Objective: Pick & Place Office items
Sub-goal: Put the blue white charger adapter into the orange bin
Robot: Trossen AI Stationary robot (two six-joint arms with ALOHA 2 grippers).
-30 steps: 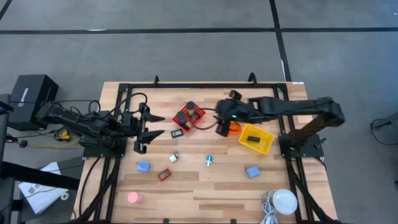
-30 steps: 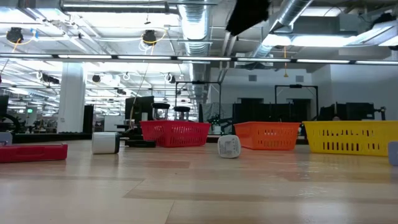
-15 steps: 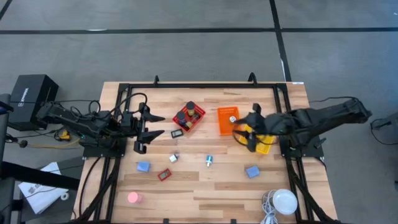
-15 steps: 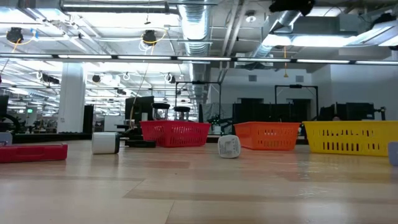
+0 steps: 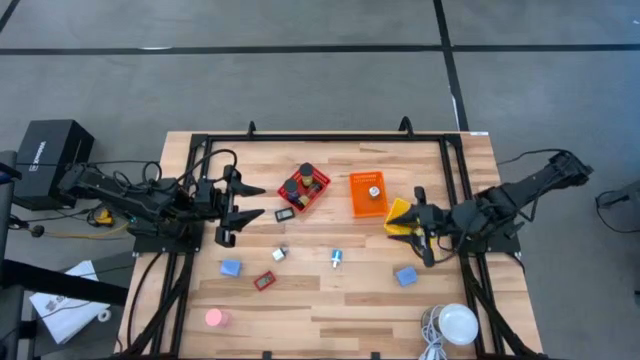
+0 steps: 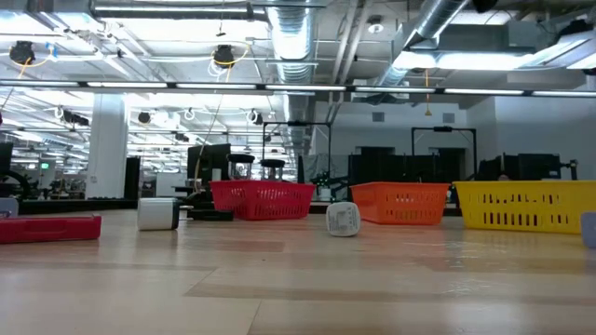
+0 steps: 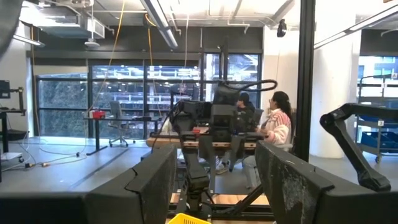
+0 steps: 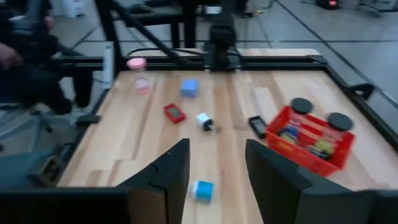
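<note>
The right gripper [image 5: 424,240], jaws apart and empty, hovers by the yellow basket [image 5: 398,212]; the blue block [image 5: 405,276] lies just toward the surface's near edge, far from the open left gripper [image 5: 240,208].

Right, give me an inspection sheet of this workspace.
Surface: wooden table in a black frame.
Job's things: black-lidded jars in the red basket; a small piece in the orange basket; two blue blocks, red-framed piece, pink-lidded clear bottle loose on the wood.
Clutter: white lamp at the near edge.
Grippers: left hand open, parked at the left edge; right hand empty, over the yellow basket, fingers apart.
Cables: bundle behind the left arm.
Surroundings: people seated beyond the table.
</note>
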